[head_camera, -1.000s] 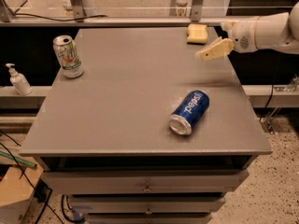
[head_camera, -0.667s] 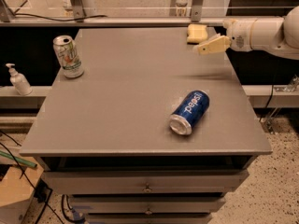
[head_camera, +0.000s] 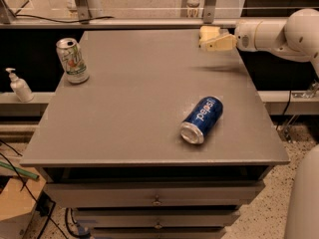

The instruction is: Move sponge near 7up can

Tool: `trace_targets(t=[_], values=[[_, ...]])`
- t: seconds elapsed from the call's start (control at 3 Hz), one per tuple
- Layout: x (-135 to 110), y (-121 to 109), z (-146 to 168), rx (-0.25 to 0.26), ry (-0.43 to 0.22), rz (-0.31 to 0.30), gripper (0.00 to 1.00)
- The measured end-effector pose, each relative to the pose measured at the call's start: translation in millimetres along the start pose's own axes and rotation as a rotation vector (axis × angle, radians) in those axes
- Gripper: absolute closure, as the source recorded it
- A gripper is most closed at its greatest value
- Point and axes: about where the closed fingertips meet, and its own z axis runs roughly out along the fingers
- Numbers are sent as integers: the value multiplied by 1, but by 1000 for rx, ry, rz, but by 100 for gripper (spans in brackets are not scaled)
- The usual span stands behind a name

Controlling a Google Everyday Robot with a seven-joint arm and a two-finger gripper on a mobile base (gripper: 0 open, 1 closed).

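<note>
Status: sponge (head_camera: 208, 32) sits at the far right corner of the bench (head_camera: 139, 98), about 1 o'clock from bench centre, right by the back edge. Tool (head_camera: 218, 43) is at that same corner, coming in from the 3 o'clock side on the white arm (head_camera: 279, 34), and overlaps the sponge's near edge in view. Can't tell if it's touching, and can't tell whether the tool is wide, narrow or gripping anything. 7up can (head_camera: 73, 61) stands upright at roughly 10 o'clock near the left edge, well apart from the sponge (basically the full bench width between them). Blue Pepsi can (head_camera: 202, 119) lies on its side at about 4 o'clock, silver top pointing toward the front edge. Pump bottle (head_camera: 19, 85) sits off the bench on a ledge to the left, 9 o'clock. Drawers (head_camera: 157, 193) below the bench top are closed.
</note>
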Motion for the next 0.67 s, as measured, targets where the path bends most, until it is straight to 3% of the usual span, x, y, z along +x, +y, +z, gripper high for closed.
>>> trace_targets(t=[0.67], values=[[23, -16, 33, 10, 53, 66, 0]])
